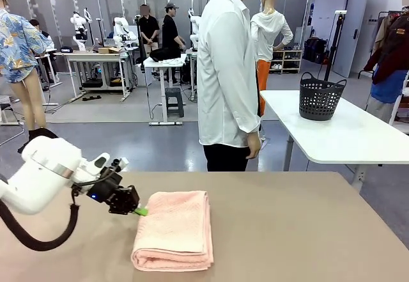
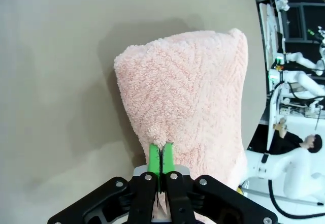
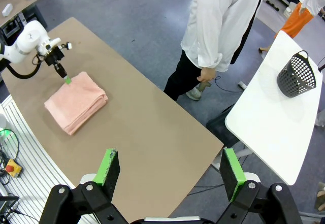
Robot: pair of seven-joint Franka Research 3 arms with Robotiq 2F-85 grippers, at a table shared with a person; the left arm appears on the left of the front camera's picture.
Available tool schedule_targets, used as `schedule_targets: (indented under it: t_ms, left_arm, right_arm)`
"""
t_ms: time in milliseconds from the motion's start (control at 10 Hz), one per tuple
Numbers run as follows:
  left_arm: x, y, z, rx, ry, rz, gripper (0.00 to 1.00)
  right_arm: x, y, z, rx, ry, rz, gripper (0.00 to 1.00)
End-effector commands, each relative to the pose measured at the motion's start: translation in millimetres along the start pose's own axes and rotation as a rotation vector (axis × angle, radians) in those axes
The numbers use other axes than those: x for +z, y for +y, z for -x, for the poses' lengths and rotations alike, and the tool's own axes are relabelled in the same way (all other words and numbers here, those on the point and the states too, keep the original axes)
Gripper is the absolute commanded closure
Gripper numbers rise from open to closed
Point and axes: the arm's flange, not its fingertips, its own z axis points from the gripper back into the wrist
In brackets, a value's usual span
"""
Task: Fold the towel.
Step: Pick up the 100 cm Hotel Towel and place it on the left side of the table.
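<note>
The salmon-pink towel (image 1: 174,231) lies folded into a thick oblong on the brown table (image 1: 287,231), left of centre, its rounded fold toward the near edge. My left gripper (image 1: 140,211) sits at the towel's far left corner. In the left wrist view the towel (image 2: 188,97) stretches away from the gripper (image 2: 161,155), whose green pads are pressed together with a small tuft of terry pinched at their tips. From high above, the right wrist view shows the towel (image 3: 76,102) and the left gripper (image 3: 67,80), with my right gripper (image 3: 169,153) wide open and holding nothing.
A person in a white shirt (image 1: 227,71) stands at the table's far edge, hands down at the sides. Behind to the right, a dark perforated basket (image 1: 318,96) stands on a white table (image 1: 358,135). Bare brown tabletop lies to the towel's right.
</note>
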Motion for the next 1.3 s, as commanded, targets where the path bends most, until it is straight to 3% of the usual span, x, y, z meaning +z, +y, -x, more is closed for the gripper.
schedule_targets:
  t_ms: [0, 400, 600, 1200]
  left_arm:
    - [36, 19, 3, -0.074, 0.002, -0.004, 1.00]
    - [113, 75, 22, -0.097, 0.004, -0.110, 1.00]
    - [146, 103, 32, -0.067, -0.045, -0.170, 1.00]
    - [232, 150, 63, -0.024, -0.134, -0.153, 1.00]
  right_arm:
    - [0, 1, 0, -0.008, -0.003, -0.012, 0.00]
    - [0, 1, 0, -0.008, -0.003, -0.012, 0.00]
    - [0, 1, 0, -0.008, -0.003, -0.012, 0.00]
    - [0, 1, 0, -0.008, -0.003, -0.012, 0.00]
